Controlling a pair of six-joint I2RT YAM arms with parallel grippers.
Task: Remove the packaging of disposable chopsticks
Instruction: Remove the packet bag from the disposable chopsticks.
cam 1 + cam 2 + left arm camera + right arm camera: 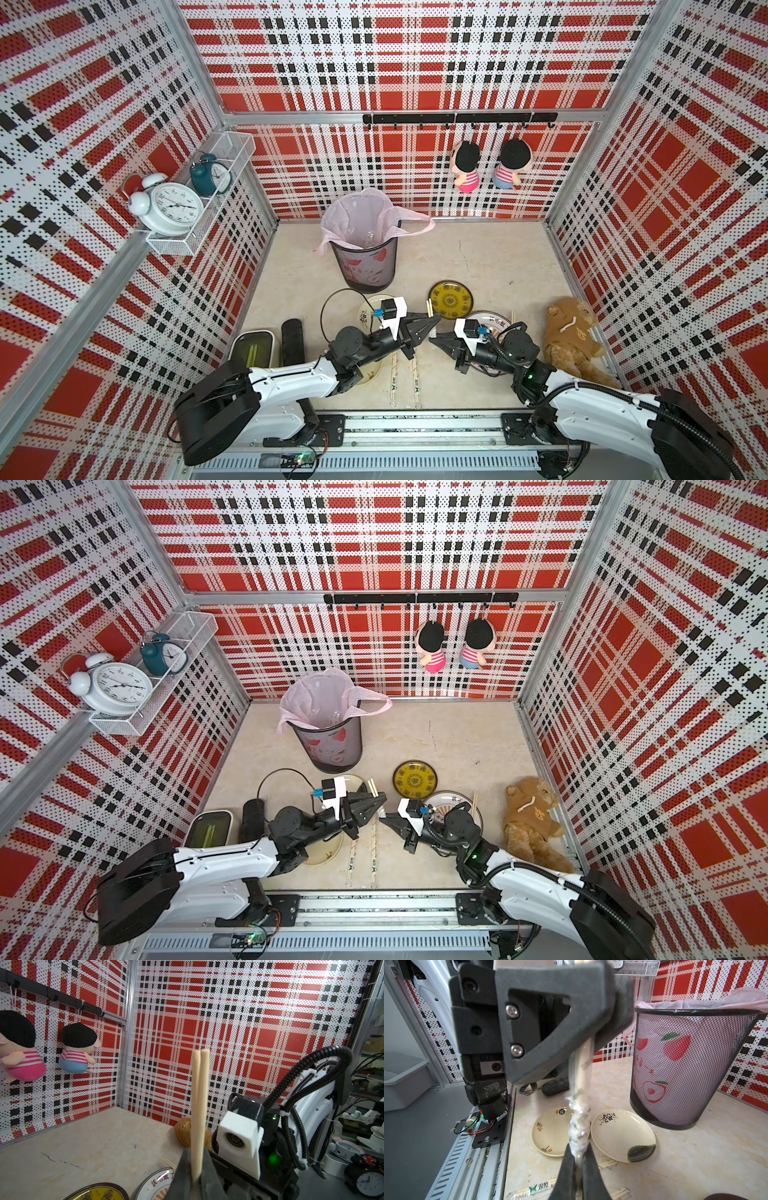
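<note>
Left pincer (196,1159) clamps the pale wooden chopstick pair (199,1095), and right pincer (578,1151) pinches its crumpled clear plastic sleeve (579,1126) mid-air, partly stripped, I'd say. Two sleeved pairs (394,376) lie unopened on the beige table (478,257).

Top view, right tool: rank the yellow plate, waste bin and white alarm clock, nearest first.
1. Yellow plate, just beyond the right tool.
2. Waste bin, farther back and leftward.
3. White alarm clock, up on the left wall's shelf.

Bin (365,270) behind plates (450,299); teddy (575,336) right of plates; wrapped chopsticks (394,380) near front edge.
</note>
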